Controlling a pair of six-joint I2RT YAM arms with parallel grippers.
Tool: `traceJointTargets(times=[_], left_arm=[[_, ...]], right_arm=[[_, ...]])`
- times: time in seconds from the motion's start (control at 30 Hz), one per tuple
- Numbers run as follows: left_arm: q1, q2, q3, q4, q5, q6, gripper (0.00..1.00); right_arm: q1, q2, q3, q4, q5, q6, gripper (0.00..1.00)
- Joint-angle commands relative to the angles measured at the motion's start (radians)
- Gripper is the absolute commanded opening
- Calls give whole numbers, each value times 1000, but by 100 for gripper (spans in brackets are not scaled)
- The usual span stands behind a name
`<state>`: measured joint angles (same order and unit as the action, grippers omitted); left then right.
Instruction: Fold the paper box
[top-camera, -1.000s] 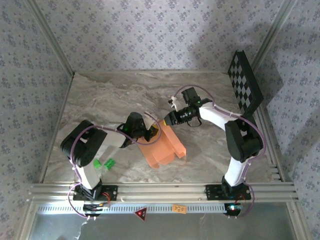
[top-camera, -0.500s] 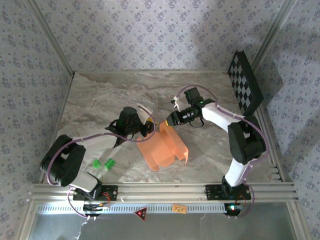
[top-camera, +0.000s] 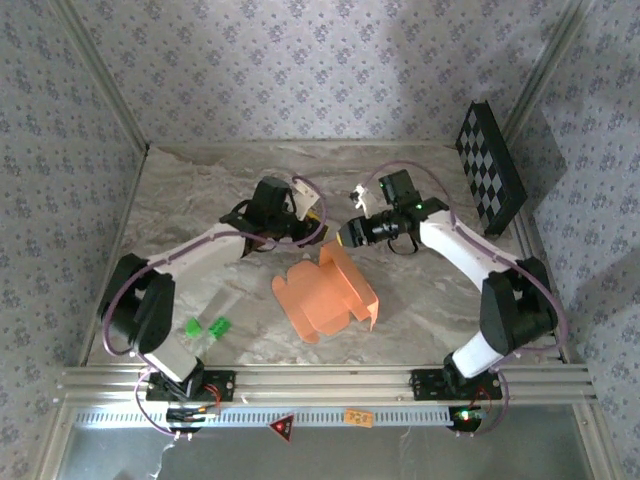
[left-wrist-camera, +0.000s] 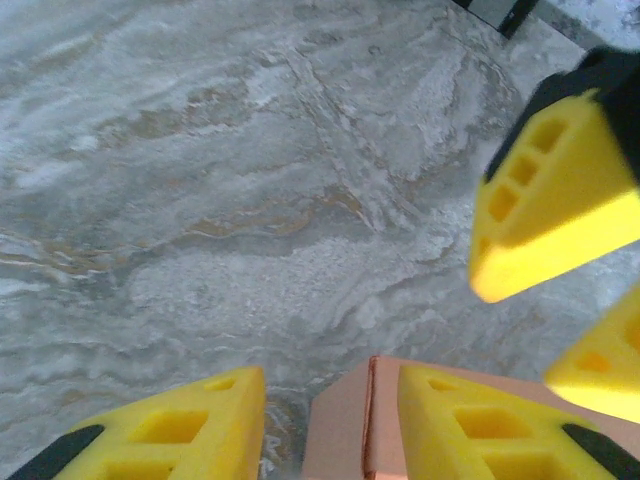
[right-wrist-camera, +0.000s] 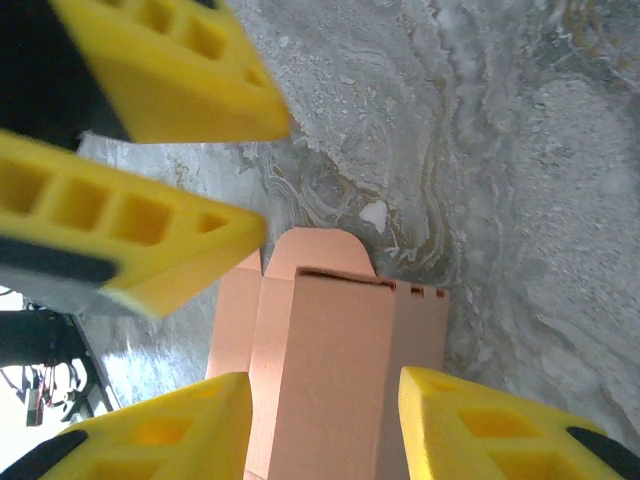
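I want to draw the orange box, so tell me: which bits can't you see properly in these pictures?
Left wrist view: most of the paper box is cut off by the bottom edge, and a yellow finger covers part.
Right wrist view: the box's near end runs off the bottom edge between the fingers.
Top view: the green pieces are too small to tell their shape.

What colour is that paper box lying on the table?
The paper box is plain salmon-orange, clearest in the right wrist view.
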<state>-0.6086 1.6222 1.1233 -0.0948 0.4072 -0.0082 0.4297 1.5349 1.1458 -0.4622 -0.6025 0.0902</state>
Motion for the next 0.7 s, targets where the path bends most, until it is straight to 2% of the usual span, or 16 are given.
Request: traceJointTargets(times=[0.0,0.23,0.37,0.53,0.67], left_arm=[[3,64,84,-133,92,22,41],[2,163,151,-239,136,53,39],[4,184,143,-255,134,42,34],[16,186,111,-256,111,17,31],[26,173,83,-244,102,-4,30]], right_arm=[[8,-101,-48,-55,79,40,44],[71,-296,-161,-81,207,220,43],[131,-369,-208,-110,257,335,40],[202,-370,-253,-133,268,470,36],[219,-313,-264,-132,271,484,35]])
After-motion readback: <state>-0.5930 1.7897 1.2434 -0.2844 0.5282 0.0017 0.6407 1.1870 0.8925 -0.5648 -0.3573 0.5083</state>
